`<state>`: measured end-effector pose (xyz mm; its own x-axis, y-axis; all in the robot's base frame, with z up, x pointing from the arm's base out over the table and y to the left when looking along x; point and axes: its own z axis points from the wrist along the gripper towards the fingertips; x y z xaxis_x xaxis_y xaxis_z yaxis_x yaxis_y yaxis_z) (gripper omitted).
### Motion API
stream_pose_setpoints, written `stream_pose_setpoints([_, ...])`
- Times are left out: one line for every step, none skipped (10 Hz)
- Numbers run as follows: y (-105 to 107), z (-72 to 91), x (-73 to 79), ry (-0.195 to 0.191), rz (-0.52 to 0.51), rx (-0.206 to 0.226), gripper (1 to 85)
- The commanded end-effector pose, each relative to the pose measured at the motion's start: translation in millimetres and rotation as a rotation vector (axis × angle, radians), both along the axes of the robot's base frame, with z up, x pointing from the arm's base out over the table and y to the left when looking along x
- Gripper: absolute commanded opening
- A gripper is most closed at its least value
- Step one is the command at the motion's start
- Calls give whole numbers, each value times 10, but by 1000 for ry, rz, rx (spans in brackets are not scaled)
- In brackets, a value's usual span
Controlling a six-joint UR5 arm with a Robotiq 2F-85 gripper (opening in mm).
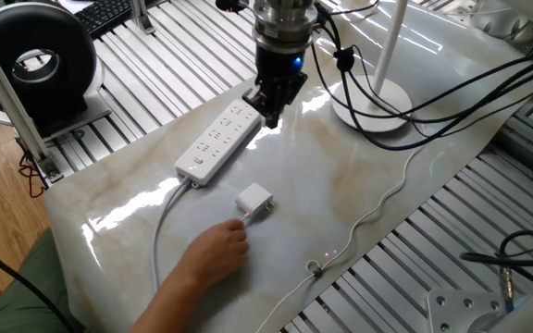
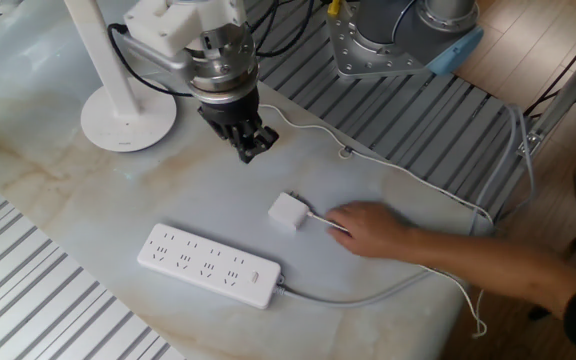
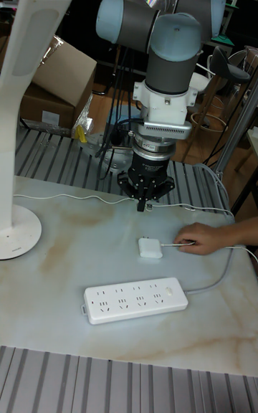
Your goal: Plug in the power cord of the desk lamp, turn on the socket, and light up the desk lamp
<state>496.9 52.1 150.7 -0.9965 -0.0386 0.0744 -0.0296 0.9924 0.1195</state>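
Observation:
The power cord's small white plug block point(image 1: 254, 200) point(image 2: 288, 212) point(image 3: 150, 248) lies flat on the marble tabletop, and a person's hand point(image 1: 216, 250) point(image 2: 368, 230) touches the thin cord just behind it. The socket point(image 1: 218, 141) point(image 2: 208, 265) point(image 3: 135, 300), a long white strip, lies near the plug with nothing plugged in. The desk lamp stands on its round base point(image 1: 374, 104) point(image 2: 128, 120) point(image 3: 14, 230). My gripper point(image 1: 273, 113) point(image 2: 250, 150) point(image 3: 147, 205) hangs shut and empty well above the table, between the lamp and the plug.
The thin white cord point(image 1: 391, 194) point(image 2: 418, 180) snakes along the table edge. A thicker pale cable point(image 1: 160, 231) leaves the strip's end. A black ring-shaped device point(image 1: 35, 65) stands off the table. Black robot cables point(image 1: 452, 102) cross near the lamp base.

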Motion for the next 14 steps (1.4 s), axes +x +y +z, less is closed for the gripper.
stream_pose_setpoints([79, 47, -178, 65, 26, 36, 10])
stream_pose_setpoints([91, 51, -194, 71, 26, 40, 10])
stream_pose_setpoints([115, 46, -135, 48, 26, 50, 10])
stream_pose_setpoints([32, -20, -37, 11, 41, 13, 10])
stream_pose_setpoints([93, -253, 14, 4, 48, 13, 27])
stream_pose_setpoints([129, -476, 63, -12, 52, 4, 50])
stream_pose_setpoints([114, -684, 150, -42, 69, -8, 60])
stream_pose_setpoints([76, -857, 249, -66, 95, -10, 87])
stream_pose_setpoints([31, -943, 303, -77, 105, -24, 87])
stream_pose_setpoints([-8, -988, 344, -88, 110, -38, 80])
stream_pose_setpoints([-29, -1023, 367, -99, 117, -40, 67])
stream_pose_setpoints([-114, -1003, 377, -111, 146, -49, 63])
stream_pose_setpoints([-208, -916, 352, -103, 179, -50, 63])
stream_pose_setpoints([-263, -816, 274, -79, 204, -48, 97])
